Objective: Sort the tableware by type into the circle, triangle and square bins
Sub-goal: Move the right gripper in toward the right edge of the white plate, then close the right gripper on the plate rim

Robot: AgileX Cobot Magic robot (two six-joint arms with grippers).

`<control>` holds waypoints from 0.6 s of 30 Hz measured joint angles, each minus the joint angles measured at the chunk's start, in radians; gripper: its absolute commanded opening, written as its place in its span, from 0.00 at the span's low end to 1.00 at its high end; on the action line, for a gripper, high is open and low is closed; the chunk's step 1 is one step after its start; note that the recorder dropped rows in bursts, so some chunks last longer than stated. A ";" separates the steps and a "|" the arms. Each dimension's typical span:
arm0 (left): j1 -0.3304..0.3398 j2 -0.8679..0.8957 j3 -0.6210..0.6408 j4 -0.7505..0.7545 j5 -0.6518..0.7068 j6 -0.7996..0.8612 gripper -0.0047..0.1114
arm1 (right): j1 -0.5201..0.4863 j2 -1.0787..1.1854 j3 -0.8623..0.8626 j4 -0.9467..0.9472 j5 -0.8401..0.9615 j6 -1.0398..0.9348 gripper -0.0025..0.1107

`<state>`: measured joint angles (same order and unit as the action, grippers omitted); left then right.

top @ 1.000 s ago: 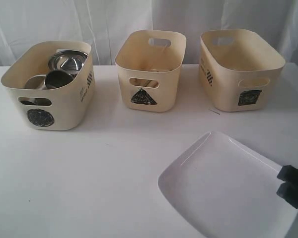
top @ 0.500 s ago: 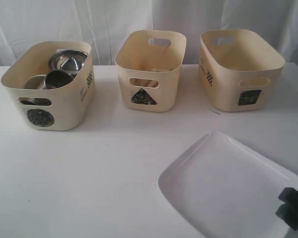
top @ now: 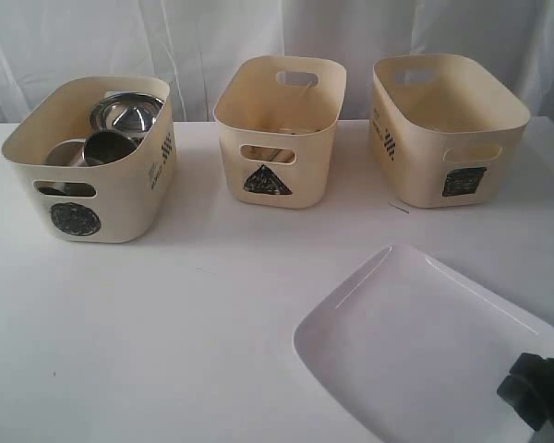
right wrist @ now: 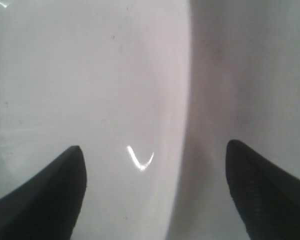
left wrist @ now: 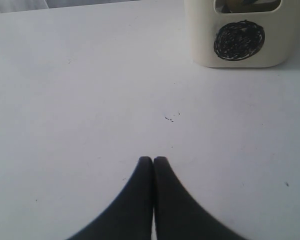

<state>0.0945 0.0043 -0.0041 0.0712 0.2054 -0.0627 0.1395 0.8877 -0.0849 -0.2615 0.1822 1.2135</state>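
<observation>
1. the bench point(top: 212, 314) is bare across the left and middle of the exterior frame.
2. the large white plate point(top: 415, 341) lies flat at lower right, unsorted; it looks like the last piece out.
3. three bins line the top: circle bin point(top: 120, 198) at left, triangle bin point(top: 309, 166) in the centre, square bin point(top: 425, 161) at right. i see nothing in the square one from here.
4. a steel bowl point(top: 126, 113) and a mug point(top: 107, 148) sit in the circle bin, so that part looks done.
5. my right hand point(right wrist: 153, 150) is open, jaws spread over the plate's near edge, not gripping it.
6. my left hand point(left wrist: 153, 160) is closed on nothing, over bare bench near the circle bin.
</observation>
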 measured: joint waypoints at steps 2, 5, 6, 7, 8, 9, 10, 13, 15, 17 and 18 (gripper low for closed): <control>0.000 0.000 0.000 0.000 0.000 0.000 0.04 | 0.000 0.000 0.000 0.000 -0.002 0.000 0.65; 0.000 0.000 0.000 0.000 0.000 0.000 0.04 | 0.000 0.000 0.000 0.000 -0.002 0.000 0.65; 0.000 0.000 0.000 0.000 0.000 0.000 0.04 | 0.000 0.000 0.000 0.000 -0.002 0.000 0.65; 0.000 0.000 0.000 0.000 0.000 0.000 0.04 | 0.000 0.000 0.000 0.000 -0.002 0.000 0.65; 0.000 0.000 0.000 0.000 0.000 0.000 0.04 | 0.000 0.000 0.002 0.000 -0.004 0.000 0.65; 0.000 0.000 0.000 0.000 0.000 0.000 0.04 | 0.000 0.000 0.005 0.000 -0.010 0.000 0.65; 0.000 0.000 0.000 0.000 0.000 0.000 0.04 | 0.000 0.000 0.010 0.000 -0.014 0.000 0.65; 0.000 0.000 0.000 0.000 0.000 0.000 0.04 | 0.000 0.000 0.023 0.000 -0.024 0.000 0.65; 0.000 0.000 0.000 0.000 0.000 0.000 0.04 | 0.000 0.000 0.030 0.000 -0.031 0.000 0.65; 0.000 0.000 0.000 0.000 0.000 0.000 0.04 | 0.000 0.000 0.036 0.000 -0.043 0.000 0.65; 0.000 0.000 0.000 0.000 0.000 0.000 0.04 | 0.000 0.000 0.036 0.000 -0.046 0.000 0.65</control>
<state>0.0945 0.0043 -0.0041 0.0712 0.2054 -0.0627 0.1395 0.8877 -0.0489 -0.2615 0.1366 1.2135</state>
